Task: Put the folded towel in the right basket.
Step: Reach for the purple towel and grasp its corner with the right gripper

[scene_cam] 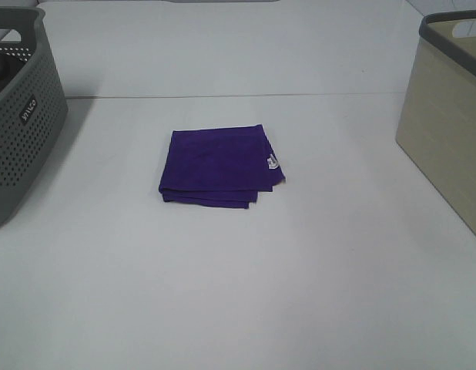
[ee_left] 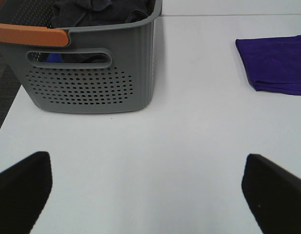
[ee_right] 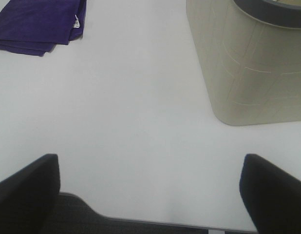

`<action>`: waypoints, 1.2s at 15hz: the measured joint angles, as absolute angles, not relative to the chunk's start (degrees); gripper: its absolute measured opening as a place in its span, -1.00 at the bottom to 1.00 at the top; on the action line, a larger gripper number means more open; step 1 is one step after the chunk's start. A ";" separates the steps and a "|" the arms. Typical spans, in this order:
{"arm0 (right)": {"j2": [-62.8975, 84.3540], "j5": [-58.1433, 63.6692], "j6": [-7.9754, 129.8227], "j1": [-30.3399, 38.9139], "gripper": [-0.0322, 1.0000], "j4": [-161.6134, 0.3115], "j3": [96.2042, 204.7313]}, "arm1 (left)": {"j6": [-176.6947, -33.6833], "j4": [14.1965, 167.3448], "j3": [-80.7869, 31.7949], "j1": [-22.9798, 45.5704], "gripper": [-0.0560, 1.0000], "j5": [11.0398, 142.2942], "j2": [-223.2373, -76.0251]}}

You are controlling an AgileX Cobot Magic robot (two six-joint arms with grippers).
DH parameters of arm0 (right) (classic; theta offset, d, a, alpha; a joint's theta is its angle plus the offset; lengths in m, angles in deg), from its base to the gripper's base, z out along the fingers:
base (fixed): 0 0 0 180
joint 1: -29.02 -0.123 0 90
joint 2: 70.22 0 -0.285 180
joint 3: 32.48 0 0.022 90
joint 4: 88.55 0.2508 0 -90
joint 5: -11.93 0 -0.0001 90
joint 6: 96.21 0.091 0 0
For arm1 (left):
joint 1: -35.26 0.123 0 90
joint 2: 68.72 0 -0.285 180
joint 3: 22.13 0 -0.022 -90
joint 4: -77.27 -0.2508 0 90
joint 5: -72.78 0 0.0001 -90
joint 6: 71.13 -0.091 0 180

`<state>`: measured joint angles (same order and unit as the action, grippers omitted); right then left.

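Observation:
The folded purple towel (scene_cam: 216, 166) lies flat in the middle of the white table, with a small white tag on its right edge. It also shows in the left wrist view (ee_left: 277, 63) and the right wrist view (ee_right: 38, 22). The right basket (scene_cam: 446, 131) is beige with a grey rim, at the table's right edge; the right wrist view shows its wall (ee_right: 253, 73). My left gripper (ee_left: 146, 190) is open and empty, near the grey basket and well away from the towel. My right gripper (ee_right: 150, 190) is open and empty over the table's front edge. Neither gripper shows in the high view.
A grey perforated basket (scene_cam: 18, 116) stands at the left edge of the table. The left wrist view shows dark clothes (ee_left: 102, 12) inside it and an orange handle (ee_left: 31, 34). The table's front edge (ee_right: 141, 219) is right below my right gripper.

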<state>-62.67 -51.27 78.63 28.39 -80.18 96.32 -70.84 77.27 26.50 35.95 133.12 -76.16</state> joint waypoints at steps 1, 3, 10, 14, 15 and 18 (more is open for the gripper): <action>-62.67 -51.27 78.63 28.39 0.93 -80.18 96.32 | -70.84 77.27 26.50 35.95 0.98 133.12 -76.16; -62.67 -51.27 78.63 28.39 0.93 -80.18 96.32 | -70.84 77.27 26.50 35.95 0.98 133.12 -76.16; -62.67 -51.27 78.63 28.39 0.93 -80.18 96.32 | -70.84 77.27 26.50 35.95 0.98 133.12 -76.16; -62.67 -51.27 78.63 28.39 0.93 -80.18 96.32 | -70.84 77.27 26.50 35.95 0.98 133.12 -76.16; -62.67 -51.27 78.63 28.39 0.93 -80.18 96.32 | -70.84 77.27 26.50 35.95 0.98 133.12 -76.16; -62.67 -51.27 78.57 28.39 0.93 -80.58 96.32 | -70.84 77.27 26.50 35.95 0.98 133.12 -76.16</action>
